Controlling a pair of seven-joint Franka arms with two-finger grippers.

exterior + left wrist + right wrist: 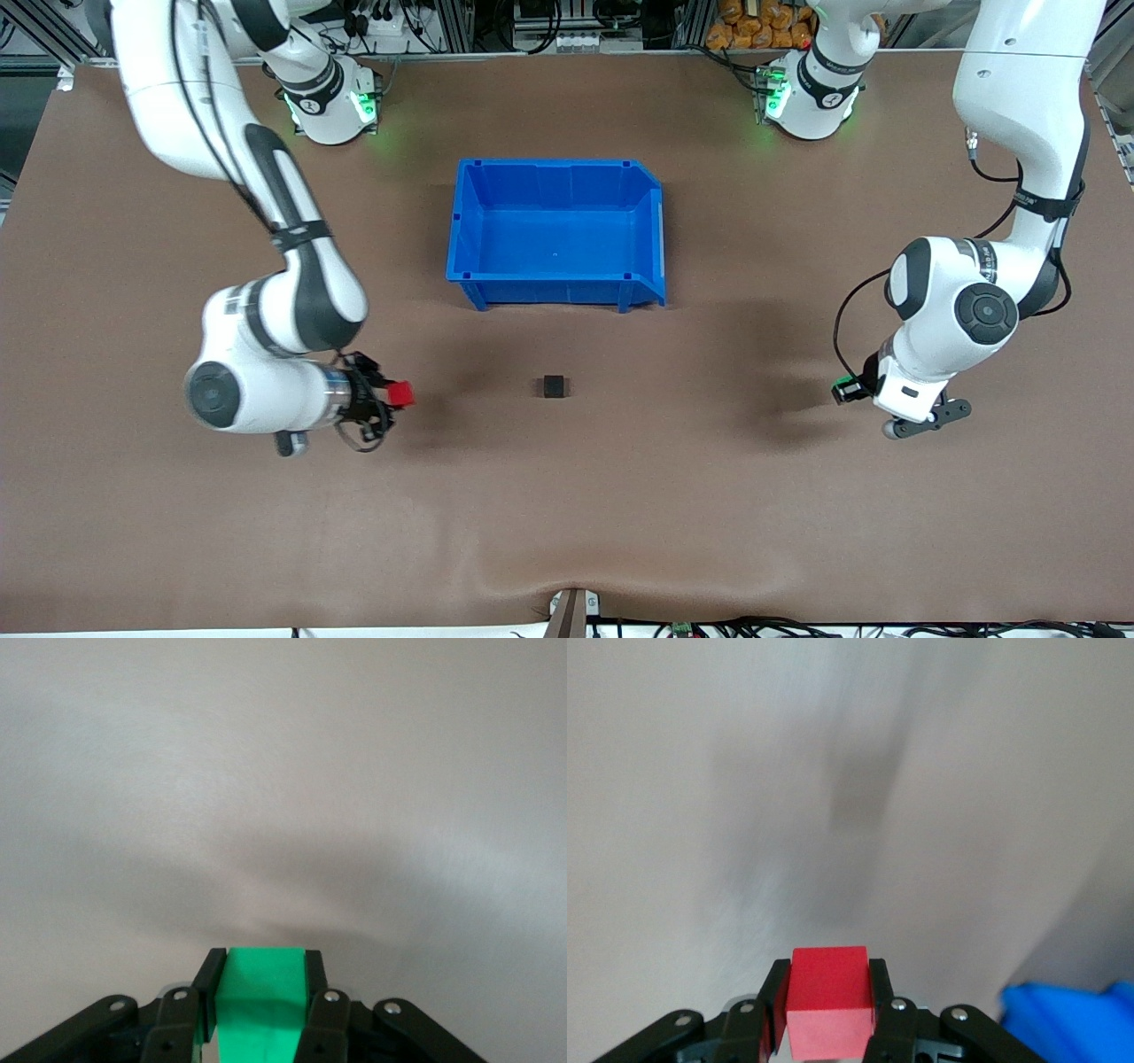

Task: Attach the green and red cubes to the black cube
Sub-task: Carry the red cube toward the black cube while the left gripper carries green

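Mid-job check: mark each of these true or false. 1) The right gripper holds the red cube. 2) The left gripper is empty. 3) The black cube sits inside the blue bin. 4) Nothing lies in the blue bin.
1) True: the right gripper is shut on the red cube.
2) False: the left gripper is shut on the green cube.
3) False: the black cube lies on the table, nearer the front camera than the blue bin.
4) True.
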